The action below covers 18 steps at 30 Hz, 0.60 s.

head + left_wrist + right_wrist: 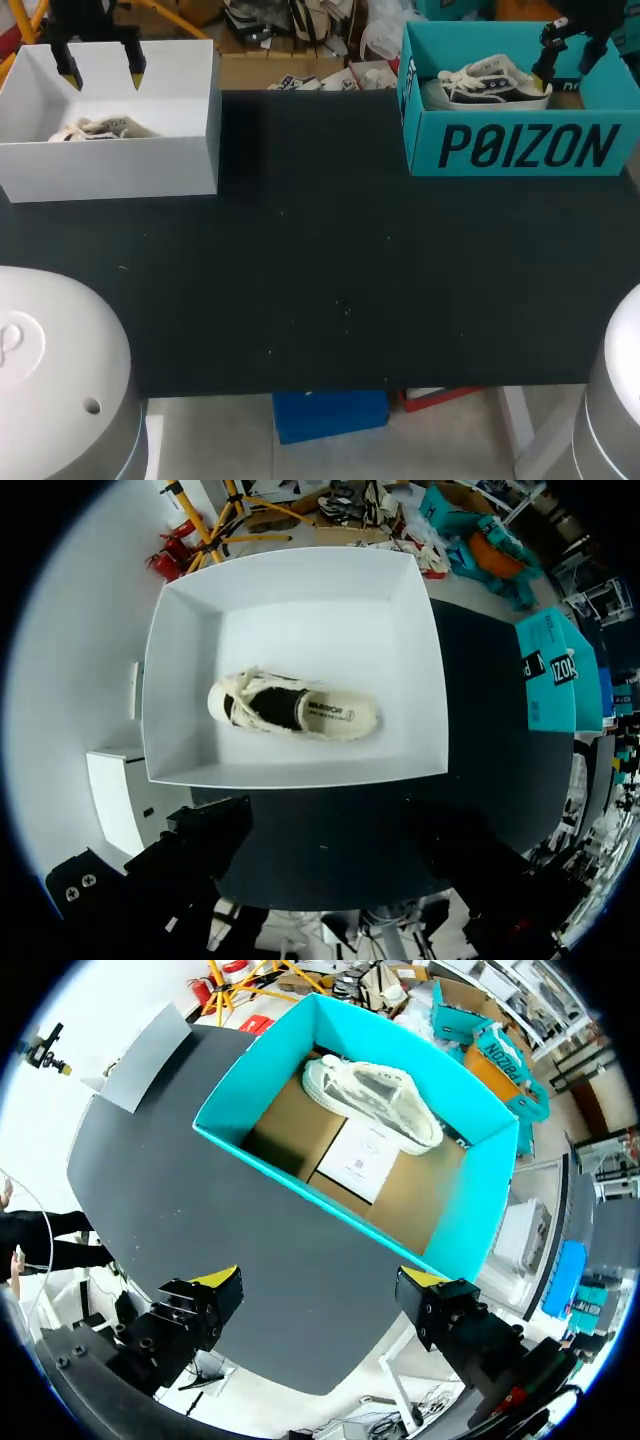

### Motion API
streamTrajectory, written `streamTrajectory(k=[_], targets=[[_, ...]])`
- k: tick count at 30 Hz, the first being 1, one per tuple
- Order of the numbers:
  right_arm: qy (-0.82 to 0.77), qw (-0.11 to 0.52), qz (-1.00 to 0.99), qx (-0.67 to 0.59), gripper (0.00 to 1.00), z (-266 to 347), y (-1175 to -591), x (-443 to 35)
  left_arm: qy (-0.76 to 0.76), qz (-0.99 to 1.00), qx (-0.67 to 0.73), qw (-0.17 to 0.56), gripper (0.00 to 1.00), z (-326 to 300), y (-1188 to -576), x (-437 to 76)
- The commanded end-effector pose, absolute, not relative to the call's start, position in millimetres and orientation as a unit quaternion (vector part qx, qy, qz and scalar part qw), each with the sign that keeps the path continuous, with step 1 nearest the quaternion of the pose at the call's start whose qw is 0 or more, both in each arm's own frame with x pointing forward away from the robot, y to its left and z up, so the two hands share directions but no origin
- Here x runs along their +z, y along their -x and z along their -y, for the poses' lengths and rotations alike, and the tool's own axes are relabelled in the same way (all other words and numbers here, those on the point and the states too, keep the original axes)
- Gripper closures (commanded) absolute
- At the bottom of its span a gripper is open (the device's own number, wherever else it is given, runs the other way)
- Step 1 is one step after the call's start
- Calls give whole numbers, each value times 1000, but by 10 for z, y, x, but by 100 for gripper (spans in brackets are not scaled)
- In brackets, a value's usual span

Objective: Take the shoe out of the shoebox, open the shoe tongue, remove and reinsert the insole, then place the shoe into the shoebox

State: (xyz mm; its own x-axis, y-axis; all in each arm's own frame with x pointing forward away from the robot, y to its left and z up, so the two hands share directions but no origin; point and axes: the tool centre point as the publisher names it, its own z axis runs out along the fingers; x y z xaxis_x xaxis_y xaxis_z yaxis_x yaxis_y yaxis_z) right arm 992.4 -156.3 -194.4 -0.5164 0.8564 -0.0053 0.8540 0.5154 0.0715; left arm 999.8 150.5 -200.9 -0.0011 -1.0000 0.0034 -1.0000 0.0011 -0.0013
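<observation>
Both my grippers hang spread apart, gripping nothing.

My left gripper (101,72) is at the far left, its two yellow-tipped fingers (135,70) pointing down and parted, with nothing between them. In my left wrist view only the dark finger bodies (205,830) show, and the tips are out of sight. My right gripper (562,72) is at the far right, tilted a little, its fingers just as wide apart. My right wrist view shows both yellow tips (218,1280) well separated. The pale rounded housings of my left arm (50,360) and right arm (615,400) are at the near corners.
</observation>
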Motion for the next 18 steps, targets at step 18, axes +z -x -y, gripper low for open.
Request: streamTrajectory(k=[18], targets=[[-291, 67, -954, 26, 0, 1417, -10120, -1954, -707, 707, 1, 0, 0, -1503, -9998, -2004]])
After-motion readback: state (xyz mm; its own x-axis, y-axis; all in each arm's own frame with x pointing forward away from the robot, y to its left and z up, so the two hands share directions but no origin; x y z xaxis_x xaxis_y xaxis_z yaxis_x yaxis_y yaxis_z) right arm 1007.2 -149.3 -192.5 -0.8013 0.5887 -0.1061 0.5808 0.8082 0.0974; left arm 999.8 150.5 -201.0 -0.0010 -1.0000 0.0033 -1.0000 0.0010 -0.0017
